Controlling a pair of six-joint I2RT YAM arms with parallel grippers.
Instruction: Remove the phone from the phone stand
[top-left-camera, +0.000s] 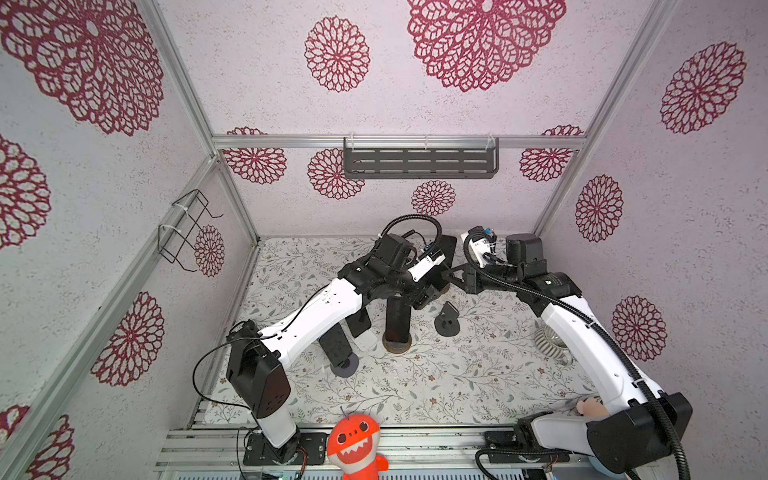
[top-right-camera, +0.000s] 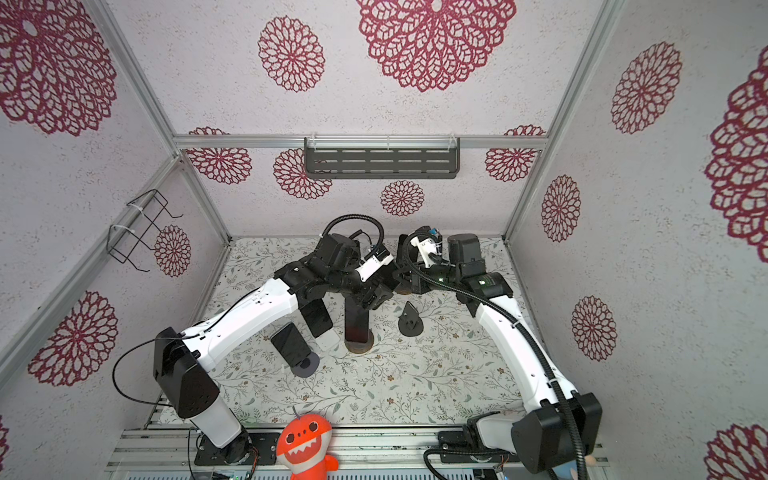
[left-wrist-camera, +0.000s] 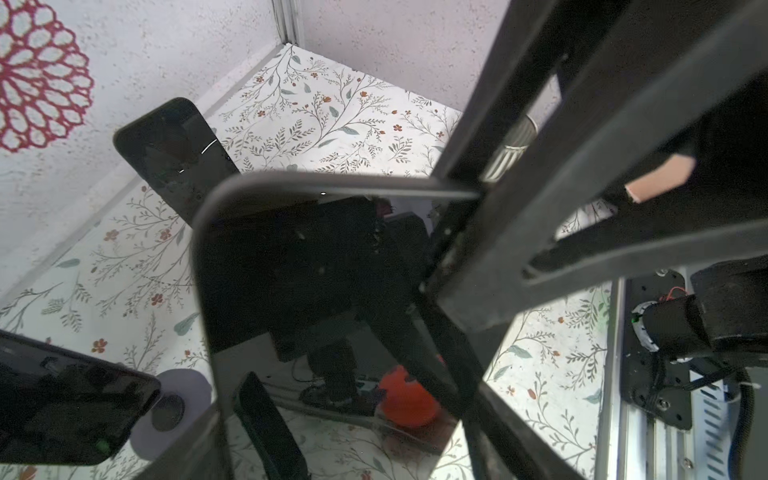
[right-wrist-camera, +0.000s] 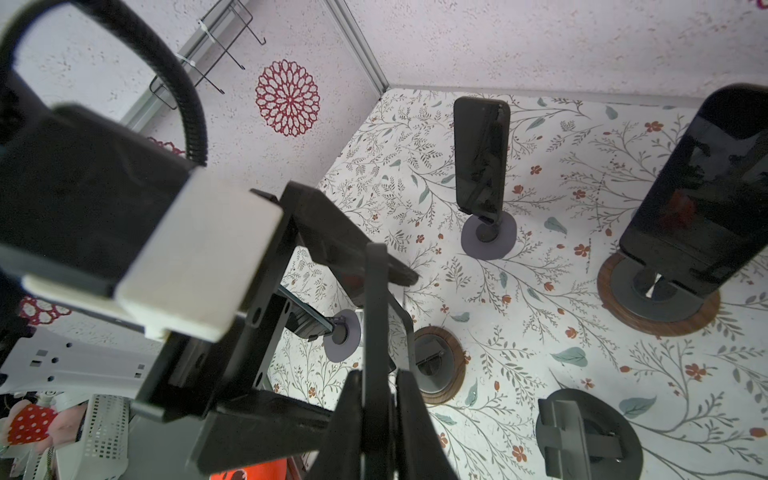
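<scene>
Closest to the lens, your right tool (right-wrist-camera: 377, 376) pinches the phone (left-wrist-camera: 299, 291) by its thin edge, lifted above the worktop (right-wrist-camera: 540, 266) and clear of the empty black phone stand (right-wrist-camera: 436, 361). Your left tool (top-left-camera: 434, 289) straddles the phone, probably to take it over. Its jaws do not press it yet.

The left gripper (top-left-camera: 434, 282) is extended toward one o'clock, jaws spread; the right gripper (right-wrist-camera: 377, 374) is clamped on the phone (left-wrist-camera: 311, 270).
</scene>
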